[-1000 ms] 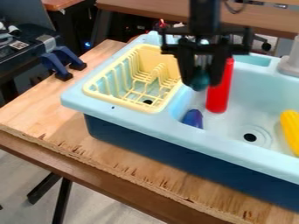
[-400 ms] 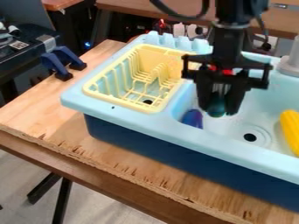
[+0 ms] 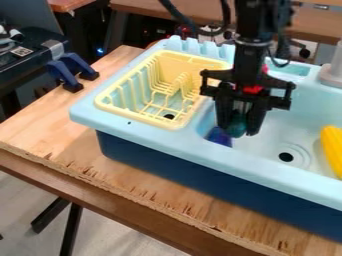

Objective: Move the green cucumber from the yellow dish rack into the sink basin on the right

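The black gripper hangs over the left part of the sink basin, with its fingers around a small teal rounded thing. Just left of its fingertips, partly covered by them, a blue-purple thing lies against the basin's left wall. Behind the gripper, parts of a red cylinder show; the rest of it is hidden. Toward the right side of the basin lies a yellow ridged thing.
A yellow dish rack sits in the left part of the light blue sink unit. The basin has a dark drain, and a grey faucet base stands at the right rear. Blue clamps grip the wooden table.
With the teal thing in its grasp, the gripper has come down and toward the basin's front, first shifting right, then slightly left. It now covers most of the red cylinder.
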Tool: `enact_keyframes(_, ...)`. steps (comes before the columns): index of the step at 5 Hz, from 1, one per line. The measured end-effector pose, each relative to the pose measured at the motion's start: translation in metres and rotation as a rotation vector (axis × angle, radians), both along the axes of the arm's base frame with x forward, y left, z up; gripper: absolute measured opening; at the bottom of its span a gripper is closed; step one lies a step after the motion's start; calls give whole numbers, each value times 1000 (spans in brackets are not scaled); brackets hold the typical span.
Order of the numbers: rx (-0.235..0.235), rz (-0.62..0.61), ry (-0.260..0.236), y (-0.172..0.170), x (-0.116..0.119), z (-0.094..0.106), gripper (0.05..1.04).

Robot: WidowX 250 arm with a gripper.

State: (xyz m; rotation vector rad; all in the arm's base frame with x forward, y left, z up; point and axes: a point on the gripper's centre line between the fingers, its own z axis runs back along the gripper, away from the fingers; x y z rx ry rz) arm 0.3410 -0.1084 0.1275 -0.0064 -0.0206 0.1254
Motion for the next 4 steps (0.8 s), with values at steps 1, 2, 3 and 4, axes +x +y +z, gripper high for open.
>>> enact_keyframes(1,2,-25,-1,-4,3,-10,515)
enact_keyframes(2,1,-35,3,-7,1,-21,513)
enact_keyframes(3,12,-53,31,-16,1,-39,512)
enact_keyframes(4,31,-49,30,-26,7,-41,512)
